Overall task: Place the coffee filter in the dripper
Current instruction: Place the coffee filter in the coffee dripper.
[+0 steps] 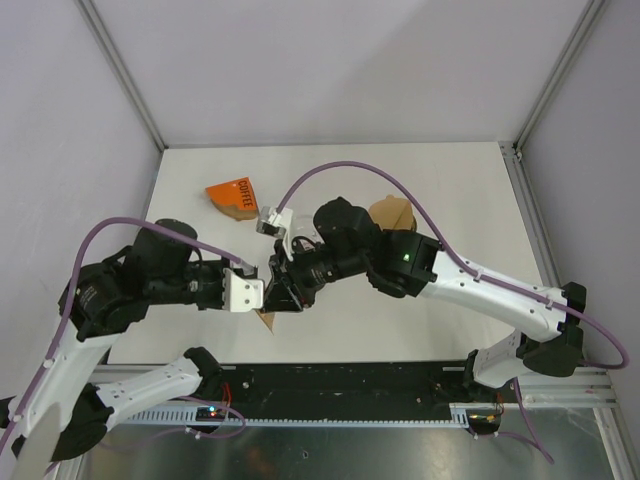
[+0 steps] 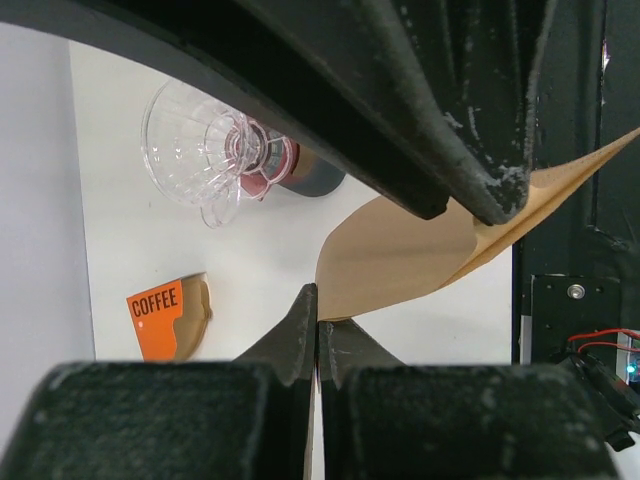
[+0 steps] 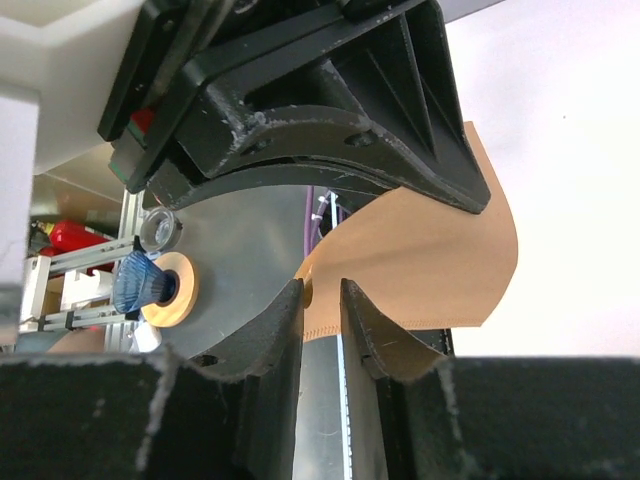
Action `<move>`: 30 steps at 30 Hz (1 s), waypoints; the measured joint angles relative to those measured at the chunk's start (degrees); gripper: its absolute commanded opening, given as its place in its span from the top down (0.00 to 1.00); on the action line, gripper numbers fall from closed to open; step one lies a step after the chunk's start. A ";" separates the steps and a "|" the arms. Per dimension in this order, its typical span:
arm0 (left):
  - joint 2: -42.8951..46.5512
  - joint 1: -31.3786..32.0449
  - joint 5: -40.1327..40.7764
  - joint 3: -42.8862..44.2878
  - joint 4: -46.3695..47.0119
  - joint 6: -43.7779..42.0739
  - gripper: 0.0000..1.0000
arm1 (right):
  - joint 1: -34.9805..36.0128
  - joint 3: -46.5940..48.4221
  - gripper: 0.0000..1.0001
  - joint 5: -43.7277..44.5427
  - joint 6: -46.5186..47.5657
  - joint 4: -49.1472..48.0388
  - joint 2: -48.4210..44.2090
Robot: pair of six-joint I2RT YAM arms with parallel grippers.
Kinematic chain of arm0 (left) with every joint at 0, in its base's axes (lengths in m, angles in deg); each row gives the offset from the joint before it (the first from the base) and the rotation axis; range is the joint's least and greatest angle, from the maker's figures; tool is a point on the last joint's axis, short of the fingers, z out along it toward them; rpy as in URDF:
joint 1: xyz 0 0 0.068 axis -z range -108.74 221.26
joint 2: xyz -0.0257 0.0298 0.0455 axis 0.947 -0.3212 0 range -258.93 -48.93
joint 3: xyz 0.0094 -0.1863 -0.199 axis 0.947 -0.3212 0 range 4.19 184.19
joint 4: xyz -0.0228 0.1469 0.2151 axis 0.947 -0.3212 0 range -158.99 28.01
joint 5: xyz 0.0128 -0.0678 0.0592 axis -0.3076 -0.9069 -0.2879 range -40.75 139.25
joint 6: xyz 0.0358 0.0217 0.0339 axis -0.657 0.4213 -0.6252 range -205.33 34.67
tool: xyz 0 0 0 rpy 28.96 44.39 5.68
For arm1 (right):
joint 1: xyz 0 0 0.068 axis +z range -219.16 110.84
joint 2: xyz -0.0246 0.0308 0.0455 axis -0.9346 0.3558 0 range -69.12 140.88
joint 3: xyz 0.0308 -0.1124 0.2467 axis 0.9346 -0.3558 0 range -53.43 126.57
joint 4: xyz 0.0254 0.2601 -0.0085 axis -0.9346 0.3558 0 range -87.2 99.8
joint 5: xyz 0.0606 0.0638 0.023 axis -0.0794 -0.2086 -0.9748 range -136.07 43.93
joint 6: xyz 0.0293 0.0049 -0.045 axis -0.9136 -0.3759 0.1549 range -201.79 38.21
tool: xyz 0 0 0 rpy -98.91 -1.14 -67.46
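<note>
One filter (image 2: 400,255) sits at both tips: left pincer (image 2: 318,322) clamped on its corner, right pincer (image 3: 322,305) slightly apart astride its edge; opposed pulls could tear it, well short of the dripper (image 2: 195,150) ahead

The white table (image 1: 455,190) carried an orange COFFEE packet (image 1: 232,197) toward its far side. A clear dripper (image 2: 200,150) sat just right of the packet, and a brown paper piece (image 1: 392,212) lay farther right.
</note>
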 measured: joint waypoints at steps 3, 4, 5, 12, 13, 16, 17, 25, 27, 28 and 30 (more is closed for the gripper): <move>-0.22 0.02 0.33 0.00 0.00 0.37 1.00 | 0.37 0.04 0.73 0.42 -0.07 0.04 0.07; -0.31 0.02 0.35 0.00 0.02 0.37 1.00 | 0.44 0.07 0.73 0.50 -0.09 0.04 0.13; -0.37 0.04 0.37 0.00 0.00 0.39 1.00 | 0.50 0.07 0.74 0.63 -0.13 0.04 0.24; -0.52 0.13 0.74 0.00 0.00 0.81 1.00 | 0.79 0.07 0.96 0.63 -0.52 -0.02 1.57; -0.52 0.13 0.74 0.00 0.02 0.81 1.00 | 0.83 0.07 0.98 0.63 -0.66 -0.02 1.70; -0.52 0.13 0.74 0.00 0.00 0.83 1.00 | 0.83 0.07 1.00 0.70 -0.92 0.00 1.81; -0.52 0.13 0.74 0.00 0.00 0.83 1.00 | 0.83 0.07 1.00 0.70 -0.92 -0.11 1.81; -0.50 0.13 0.76 0.00 0.00 0.92 1.00 | -0.07 -1.22 1.00 -0.57 -1.97 -3.21 1.36; -0.52 0.13 0.76 0.00 0.00 1.18 1.00 | -0.33 -1.90 1.00 -1.20 -2.40 -4.50 1.16; -0.52 0.13 0.76 0.00 0.02 1.38 1.00 | -0.35 -2.32 1.00 -1.51 -2.64 -5.25 1.07; -0.52 0.13 0.74 0.00 0.00 1.84 1.00 | -0.37 -3.37 1.00 -1.90 -3.19 -6.97 0.85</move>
